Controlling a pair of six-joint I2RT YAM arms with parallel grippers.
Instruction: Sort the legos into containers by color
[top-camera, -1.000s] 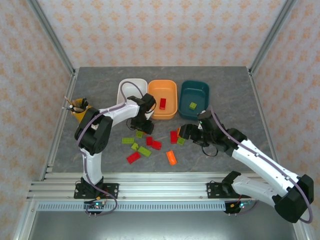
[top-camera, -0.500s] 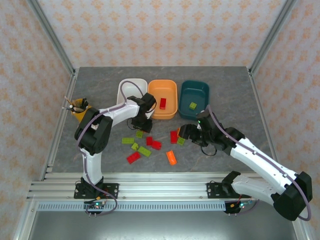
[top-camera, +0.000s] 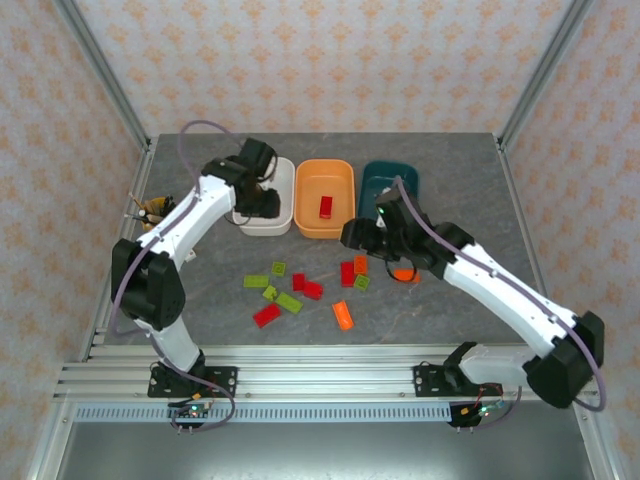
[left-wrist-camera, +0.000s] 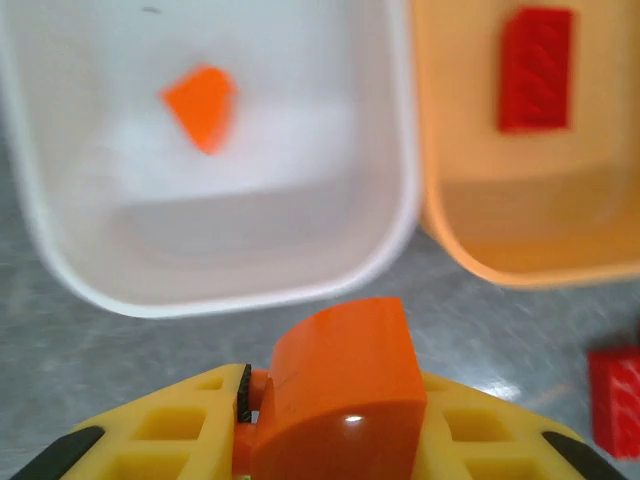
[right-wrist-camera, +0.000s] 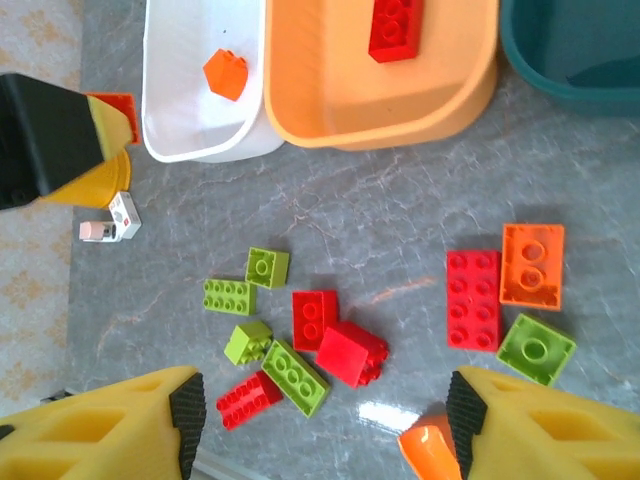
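Three tubs, in a row toward the far edge of the worktop (top-camera: 210, 290): white tub (left-wrist-camera: 300, 240), one orange brick (left-wrist-camera: 200, 105) inside; orange tub (left-wrist-camera: 480, 220), one red brick (left-wrist-camera: 535, 68); teal tub (right-wrist-camera: 570, 45). Left gripper (left-wrist-camera: 335, 405) clamped tight on an orange block (left-wrist-camera: 345, 350) at the white tub's near rim. Right gripper (right-wrist-camera: 322, 410) spread wide, empty, over loose legos (right-wrist-camera: 315, 318) mid-worktop.

A robot lab cell: patterned panels (top-camera: 320, 60) on aluminium frame posts (top-camera: 101, 65) around a grey table (top-camera: 460, 170).
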